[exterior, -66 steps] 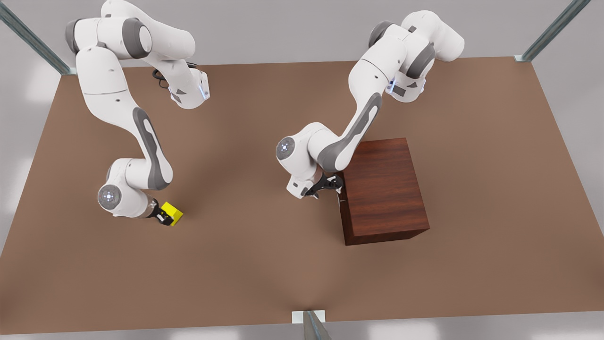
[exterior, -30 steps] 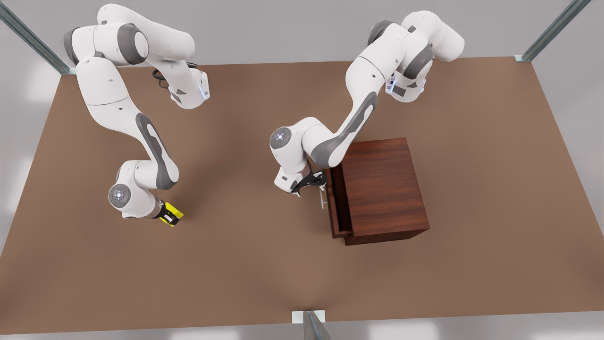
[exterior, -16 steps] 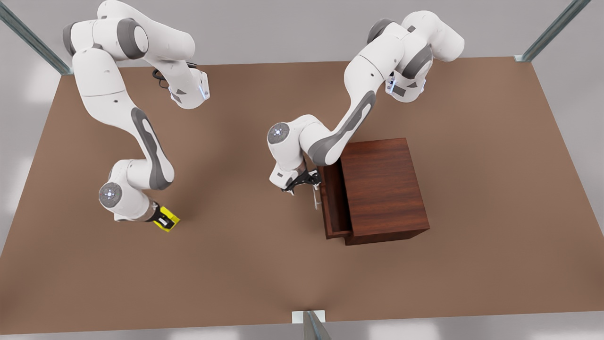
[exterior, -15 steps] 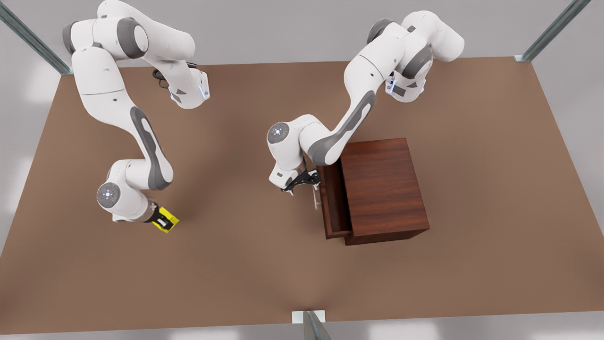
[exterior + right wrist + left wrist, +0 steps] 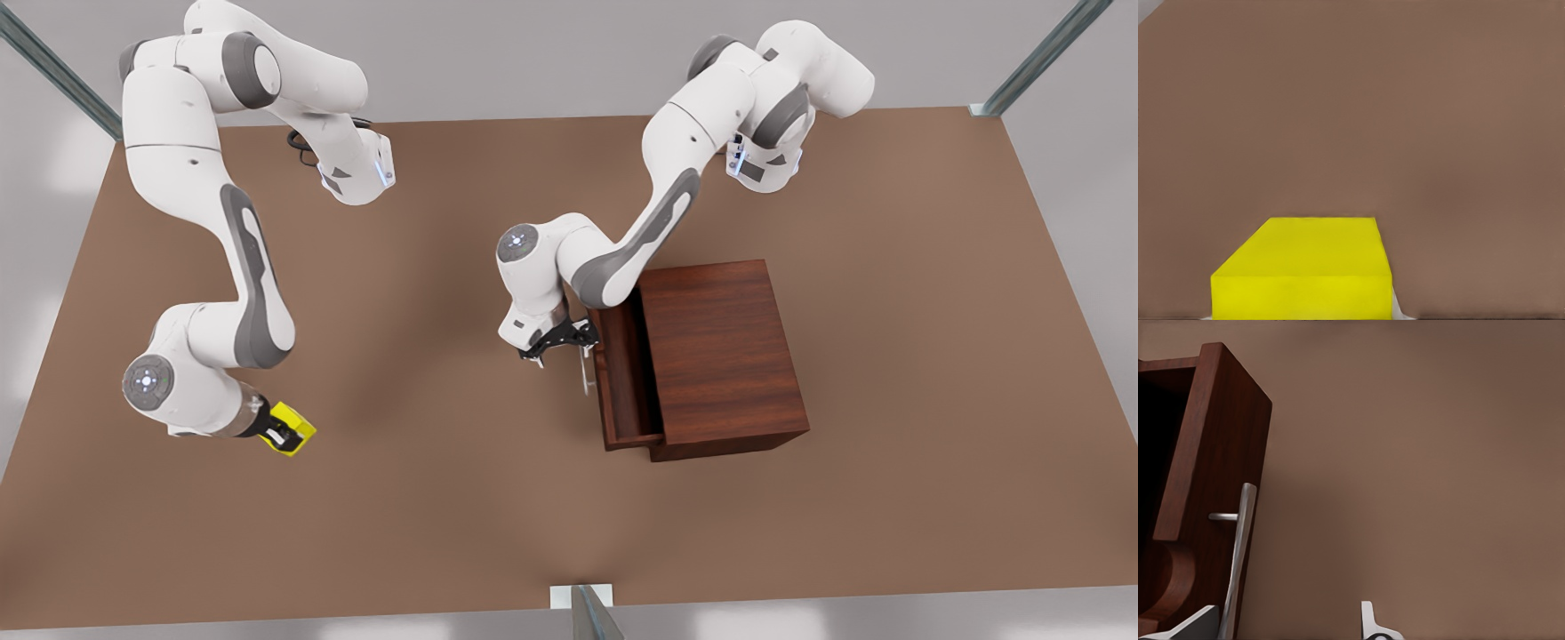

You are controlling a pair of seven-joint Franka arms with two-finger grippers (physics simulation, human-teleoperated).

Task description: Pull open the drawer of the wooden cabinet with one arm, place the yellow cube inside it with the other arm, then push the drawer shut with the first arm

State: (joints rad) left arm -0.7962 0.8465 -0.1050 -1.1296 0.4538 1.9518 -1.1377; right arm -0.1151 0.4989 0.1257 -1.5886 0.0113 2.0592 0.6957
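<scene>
I see a plain brown table [image 5: 498, 524] | grey floor [image 5: 533, 62] beyond the table's far edge | metal frame struts [image 5: 1040, 58] at the table's far corners | one strut [image 5: 589, 613] at the table's near edge

Soft, even overhead light leaves faint diffuse shadows on the table [image 5: 444, 498] beside the wooden cabinet [image 5: 725, 356], with no glare, and the renders look slightly smoothed

Two white jointed arms, grey joint covers, small dark claws, blue-lit wrist caps
</scene>
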